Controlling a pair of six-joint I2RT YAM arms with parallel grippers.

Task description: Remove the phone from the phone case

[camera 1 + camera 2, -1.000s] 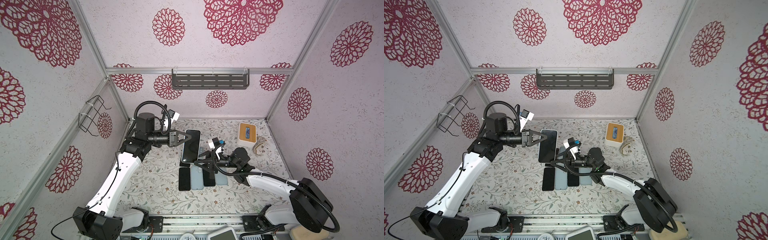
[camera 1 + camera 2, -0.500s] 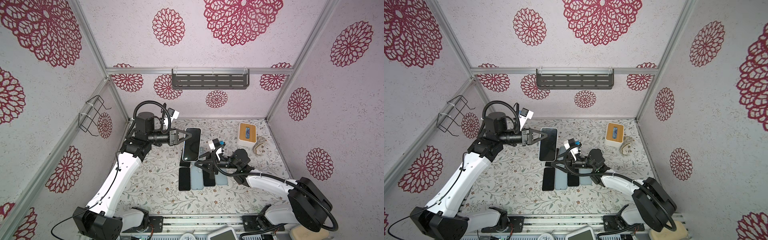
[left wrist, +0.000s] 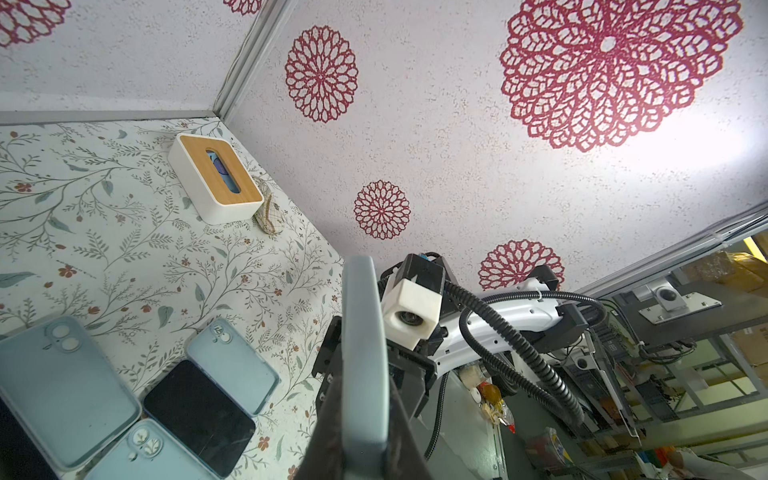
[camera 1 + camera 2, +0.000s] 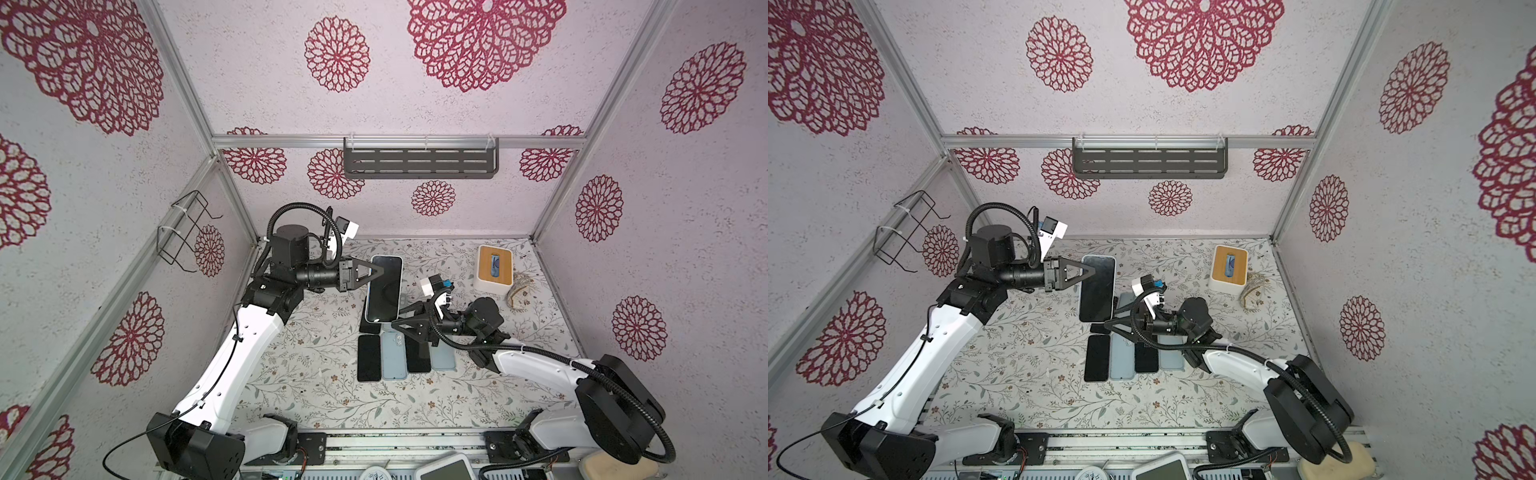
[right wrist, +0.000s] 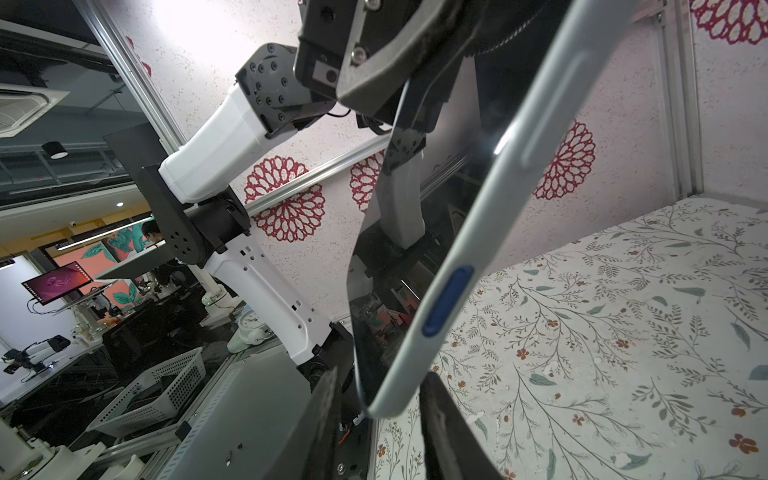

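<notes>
Since a second ago the phone has gone up a tiny bit, and the right gripper has stayed by its low corner. In both top views the left gripper is pinched shut on the long side of the phone, which is up in the air above the table with its dark screen facing up and its pale blue phone case still on. The right gripper sits at the corner nearest the robot, above a row of other phones and cases lying flat. From the left wrist view the phone case is seen from its thin side, squeezed between the two black fingers, and the right arm's camera is just behind it. From the right wrist view the two fingers stand apart with the bottom corner of the phone case between them (a small gap shows on the case's back side), so this gripper is not squeezing. The screen is dark and shiny there, and the phone sits inside the case.
</notes>
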